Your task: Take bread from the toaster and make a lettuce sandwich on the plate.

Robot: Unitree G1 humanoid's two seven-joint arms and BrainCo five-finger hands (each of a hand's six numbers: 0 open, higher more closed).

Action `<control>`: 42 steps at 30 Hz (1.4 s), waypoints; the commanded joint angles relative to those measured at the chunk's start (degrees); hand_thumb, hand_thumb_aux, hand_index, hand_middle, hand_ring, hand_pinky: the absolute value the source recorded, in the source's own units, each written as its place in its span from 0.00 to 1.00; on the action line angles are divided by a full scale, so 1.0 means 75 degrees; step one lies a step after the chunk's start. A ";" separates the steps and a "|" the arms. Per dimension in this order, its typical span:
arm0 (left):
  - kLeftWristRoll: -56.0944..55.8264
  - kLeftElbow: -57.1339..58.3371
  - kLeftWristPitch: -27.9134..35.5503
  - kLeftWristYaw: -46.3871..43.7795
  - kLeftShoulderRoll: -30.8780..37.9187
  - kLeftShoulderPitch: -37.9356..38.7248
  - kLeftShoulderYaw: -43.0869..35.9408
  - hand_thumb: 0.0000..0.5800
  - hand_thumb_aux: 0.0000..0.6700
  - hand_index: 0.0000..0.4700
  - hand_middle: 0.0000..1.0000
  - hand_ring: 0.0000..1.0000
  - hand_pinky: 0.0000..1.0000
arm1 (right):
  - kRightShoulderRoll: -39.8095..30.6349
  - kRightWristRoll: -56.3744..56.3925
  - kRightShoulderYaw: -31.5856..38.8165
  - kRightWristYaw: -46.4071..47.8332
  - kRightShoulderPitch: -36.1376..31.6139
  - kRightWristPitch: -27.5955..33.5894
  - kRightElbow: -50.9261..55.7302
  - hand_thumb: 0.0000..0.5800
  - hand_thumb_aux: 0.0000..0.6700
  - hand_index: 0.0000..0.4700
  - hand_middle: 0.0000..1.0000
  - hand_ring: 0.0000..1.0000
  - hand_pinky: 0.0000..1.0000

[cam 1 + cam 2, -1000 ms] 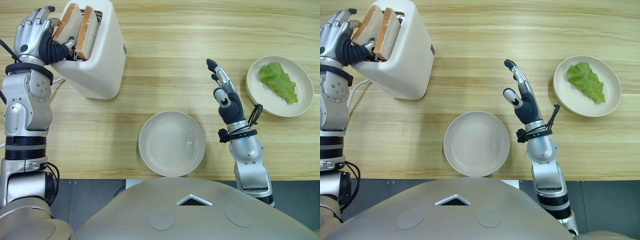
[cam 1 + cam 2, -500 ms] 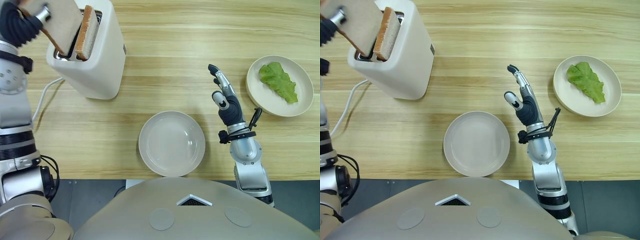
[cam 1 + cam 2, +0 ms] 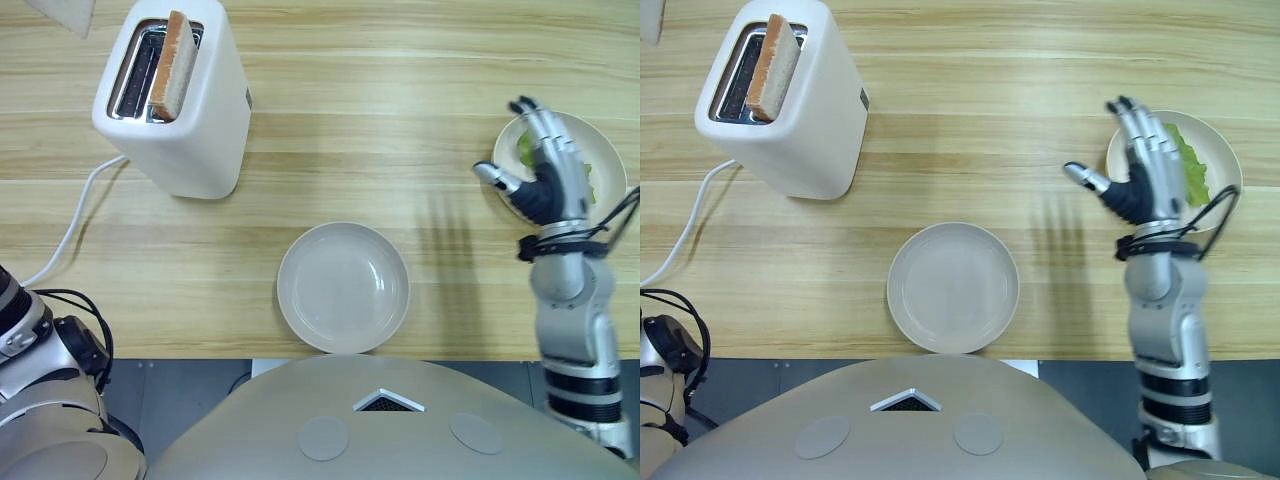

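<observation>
Toaster: upper left of the frame, its cord trailing toward the lower left.
Bread slice: upright in the toaster's right slot.
Pale corner: at the top left edge, possibly another slice; too cropped to be sure.
Plate: lower centre.
Right hand: right side, fingers spread, holding nothing, over the small plate.
Lettuce: on the small plate, partly behind the hand.

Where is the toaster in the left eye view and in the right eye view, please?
Left eye view: the toaster stands at the upper left, a little in from the left edge.
Right eye view: the toaster stands at the upper left, closer to the left edge.
Shared landmark: the empty plate, low in the middle, down and right of the toaster.
</observation>
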 commanded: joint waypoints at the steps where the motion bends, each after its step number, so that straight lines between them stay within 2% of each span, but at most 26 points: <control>1: -0.1238 -0.0887 0.0884 -0.0092 -0.0342 0.0307 -0.0606 1.00 1.00 1.00 1.00 1.00 1.00 | -0.0858 -0.0708 -0.0014 -0.0466 -0.0398 -0.0211 0.1620 0.00 0.00 0.00 0.00 0.00 0.00; 6: -0.1744 -0.1764 0.1392 -0.0117 -0.0670 0.1015 -0.2049 1.00 1.00 1.00 1.00 1.00 1.00 | -0.1653 -0.1512 0.0710 -0.1017 -0.1322 -0.0419 0.3992 0.00 0.00 0.00 0.00 0.00 0.00; 11: -0.1620 -0.2294 0.1413 -0.0292 -0.0785 0.1867 -0.3313 1.00 1.00 1.00 1.00 1.00 1.00 | -0.1820 -0.1727 0.1634 -0.1494 -0.2571 -0.0775 0.6521 0.00 0.00 0.00 0.00 0.00 0.00; 16: -0.1019 -0.2368 0.1121 -0.0583 -0.0678 0.2687 -0.4556 1.00 1.00 1.00 1.00 1.00 1.00 | -0.1657 -0.1801 0.2538 -0.1891 -0.3836 -0.1133 0.8860 0.00 0.00 0.00 0.00 0.00 0.00; 20: 0.0000 -0.2183 0.0688 -0.0706 -0.0632 0.2774 -0.5649 1.00 1.00 1.00 1.00 1.00 1.00 | -0.1506 -0.1935 0.3256 -0.2027 -0.4463 -0.1049 1.0065 0.02 0.01 0.01 0.00 0.00 0.00; 21: 0.0262 -0.2068 0.0570 -0.0730 -0.0659 0.2779 -0.5961 1.00 1.00 1.00 1.00 1.00 1.00 | -0.1460 -0.1952 0.3435 -0.2011 -0.4604 -0.1004 1.0292 0.38 0.22 0.22 0.00 0.00 0.00; 22: 0.0513 -0.1944 0.0466 -0.0758 -0.0678 0.2777 -0.6262 1.00 1.00 1.00 1.00 1.00 1.00 | -0.1409 -0.1926 0.3542 -0.1983 -0.4721 -0.0998 1.0502 0.76 0.51 0.51 0.00 0.00 0.00; 24: 0.1112 -0.1602 0.0193 -0.0798 -0.0712 0.2764 -0.6853 1.00 1.00 1.00 1.00 1.00 1.00 | -0.1331 -0.1781 0.3737 -0.1876 -0.4916 -0.1115 1.0853 0.82 0.58 0.58 0.00 0.00 0.00; 26: 0.1691 -0.1169 -0.0092 -0.0836 -0.0729 0.2704 -0.7336 1.00 1.00 1.00 1.00 1.00 1.00 | -0.1285 -0.1600 0.3864 -0.1789 -0.5015 -0.1298 1.1066 0.93 0.74 0.74 0.00 0.00 0.00; 27: 0.2029 -0.0916 -0.0247 -0.0842 -0.0707 0.2640 -0.7563 1.00 1.00 1.00 1.00 1.00 1.00 | -0.1279 -0.1499 0.3891 -0.1744 -0.5022 -0.1392 1.1074 0.95 0.78 0.78 0.07 0.07 0.07; 28: 0.2329 -0.0660 -0.0392 -0.0836 -0.0707 0.2572 -0.7738 1.00 1.00 1.00 1.00 1.00 1.00 | -0.1281 -0.1425 0.3931 -0.1740 -0.5020 -0.1448 1.1027 0.96 0.81 0.81 0.76 0.76 0.76; 29: 0.2656 -0.0377 -0.0548 -0.0833 -0.0723 0.2486 -0.7920 1.00 1.00 1.00 1.00 1.00 1.00 | -0.1285 -0.1356 0.3968 -0.1792 -0.5035 -0.1498 1.1009 1.00 0.96 0.96 1.00 1.00 1.00; 30: 0.3033 -0.0097 -0.0727 -0.0811 -0.0731 0.2403 -0.8117 1.00 1.00 1.00 1.00 1.00 1.00 | -0.1286 -0.1276 0.3985 -0.1871 -0.5053 -0.1536 1.0991 1.00 1.00 1.00 1.00 1.00 1.00; 36: 0.4676 0.1051 -0.1486 -0.0780 -0.0745 0.2301 -0.8916 1.00 1.00 1.00 1.00 1.00 1.00 | -0.1338 -0.1170 0.4227 -0.2483 -0.5176 -0.1527 1.0668 1.00 1.00 1.00 1.00 1.00 1.00; 37: 0.4914 0.1165 -0.1604 -0.0759 -0.0731 0.2336 -0.8993 1.00 1.00 1.00 0.60 0.60 0.60 | -0.1351 -0.1143 0.4247 -0.2599 -0.5220 -0.1556 1.0589 1.00 1.00 1.00 1.00 1.00 1.00; 38: 0.5087 0.1230 -0.1688 -0.0753 -0.0732 0.2367 -0.9034 1.00 1.00 1.00 0.00 0.00 0.00 | -0.1381 -0.1098 0.4235 -0.2698 -0.5240 -0.1585 1.0467 1.00 1.00 1.00 1.00 1.00 1.00; 39: 0.5205 0.1241 -0.1757 -0.0757 -0.0738 0.2397 -0.9036 1.00 0.95 0.95 0.00 0.00 0.00 | -0.1420 -0.1021 0.4198 -0.2757 -0.5245 -0.1633 1.0345 1.00 1.00 1.00 1.00 1.00 1.00; 40: 0.5302 0.1213 -0.1811 -0.0799 -0.0725 0.2409 -0.9036 0.00 0.00 0.00 0.00 0.00 0.00 | -0.1461 -0.0969 0.4169 -0.2800 -0.5244 -0.1654 1.0244 1.00 1.00 1.00 1.00 1.00 1.00; 42: 0.5467 0.1054 -0.1891 -0.0941 -0.0672 0.2397 -0.8999 0.00 0.00 0.00 0.00 0.00 0.00 | -0.1627 -0.0816 0.4001 -0.2824 -0.5141 -0.1671 0.9772 1.00 1.00 1.00 1.00 1.00 1.00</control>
